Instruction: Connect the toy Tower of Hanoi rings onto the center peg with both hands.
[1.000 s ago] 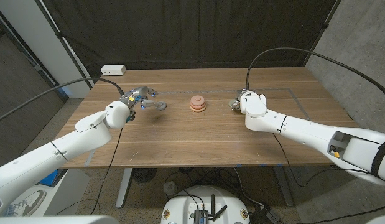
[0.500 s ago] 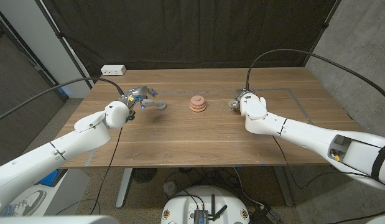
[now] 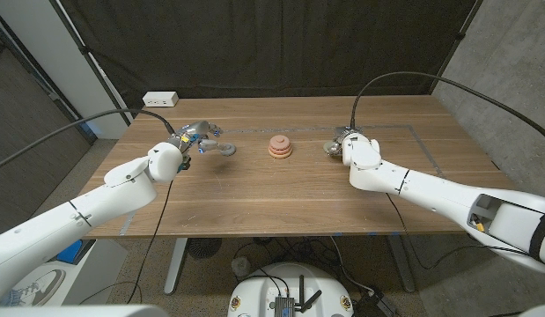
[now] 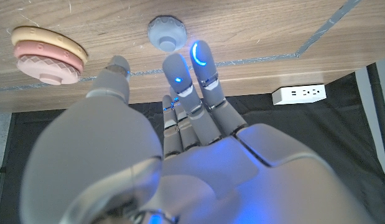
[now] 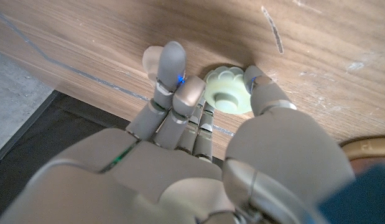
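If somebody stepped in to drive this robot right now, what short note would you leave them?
Left hand: fingers reach toward the grey-blue ring lying on the table; holding nothing.
Right hand: fingers flank the pale green ring; whether they grip it, I cannot tell.
Done: pink and yellowish rings already sit in the centre stack.
Left: grasp both loose rings, carry them to the centre, add them to the stack.
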### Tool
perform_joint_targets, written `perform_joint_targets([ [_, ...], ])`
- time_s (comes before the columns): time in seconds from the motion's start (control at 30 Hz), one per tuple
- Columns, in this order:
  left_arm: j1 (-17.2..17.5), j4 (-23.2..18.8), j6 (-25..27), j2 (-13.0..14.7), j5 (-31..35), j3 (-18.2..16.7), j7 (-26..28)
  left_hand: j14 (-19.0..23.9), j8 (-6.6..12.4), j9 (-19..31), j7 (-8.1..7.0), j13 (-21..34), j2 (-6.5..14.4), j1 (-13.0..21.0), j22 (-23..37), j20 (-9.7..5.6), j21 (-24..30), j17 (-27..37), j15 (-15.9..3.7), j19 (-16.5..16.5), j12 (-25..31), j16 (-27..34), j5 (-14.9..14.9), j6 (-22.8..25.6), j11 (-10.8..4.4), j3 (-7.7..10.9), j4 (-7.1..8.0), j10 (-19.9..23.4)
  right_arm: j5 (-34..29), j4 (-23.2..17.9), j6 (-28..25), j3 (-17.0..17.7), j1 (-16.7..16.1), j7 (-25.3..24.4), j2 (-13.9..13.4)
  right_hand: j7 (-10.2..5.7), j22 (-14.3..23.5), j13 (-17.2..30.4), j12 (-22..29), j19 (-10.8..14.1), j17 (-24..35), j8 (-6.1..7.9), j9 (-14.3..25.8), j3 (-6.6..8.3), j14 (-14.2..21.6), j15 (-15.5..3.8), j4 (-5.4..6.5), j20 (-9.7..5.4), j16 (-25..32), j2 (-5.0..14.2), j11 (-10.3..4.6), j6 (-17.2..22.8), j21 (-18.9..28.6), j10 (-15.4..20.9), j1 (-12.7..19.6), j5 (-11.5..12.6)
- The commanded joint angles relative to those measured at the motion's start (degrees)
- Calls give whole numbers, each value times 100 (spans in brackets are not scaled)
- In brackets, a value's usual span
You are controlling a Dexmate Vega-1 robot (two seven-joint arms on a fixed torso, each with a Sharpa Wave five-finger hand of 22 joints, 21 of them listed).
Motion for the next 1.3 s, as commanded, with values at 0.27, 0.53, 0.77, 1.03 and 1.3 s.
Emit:
perform_joint_targets([
  [0.27, -6, -141, 112, 64, 95, 26, -51, 52, 12, 12, 13, 35, 24, -24, 16, -687, 30, 31, -133, 62, -5, 24, 47, 68, -19, 64, -20, 51, 170, -361, -95, 123, -10, 18, -146, -82, -7, 37, -45, 66, -74, 47, 31, 133, -9, 11, 15, -153, -3, 376, -141, 298, 8, 357, 367, 93],
  [0.53, -5, -105, 76, 12, 75, 29, -14, 50, 8, 15, 15, 40, 17, -36, 21, -687, 30, 42, -133, 65, -8, 17, 52, 84, -2, 84, -21, 69, 154, -679, -128, 170, -53, 5, -266, -73, -8, 53, -68, 83, -83, 48, 29, 146, -19, 12, 14, -150, 0, 378, -136, 323, 6, 381, 392, 114],
  [0.77, -36, -91, 78, -45, 103, 73, -3, 50, 4, 17, 3, 36, 12, -50, 24, -686, 33, 46, -133, 73, -9, 12, 54, 96, -31, 96, -18, 98, -83, -975, -207, 50, 25, 178, -390, -96, 13, 91, -57, 109, -73, 72, 26, 149, -8, 12, 18, -148, 20, 368, -201, 412, 23, 479, 404, 134],
  [1.03, -11, -82, 108, -81, 78, 46, 57, 71, 3, 18, -5, 36, -3, -36, 32, -692, 39, 59, -133, 81, -13, 23, 62, 119, -33, 118, -34, 116, -230, -1097, -243, 47, 56, 357, -445, -107, 19, 132, -55, 113, -66, 82, 25, 160, 2, 14, 22, -148, 46, 376, -231, 464, 23, 538, 423, 150],
  [1.3, 31, -125, 125, -43, 64, 32, 58, 84, 5, 20, -10, 30, -5, -14, 19, -691, 32, 80, -132, 82, -19, 33, 74, 152, -47, 147, -40, 138, -318, -1312, -293, 145, 27, 499, -542, -96, 25, 170, -62, 116, -49, 80, 24, 170, 19, 15, 27, -148, 84, 385, -234, 484, 24, 573, 432, 166],
])
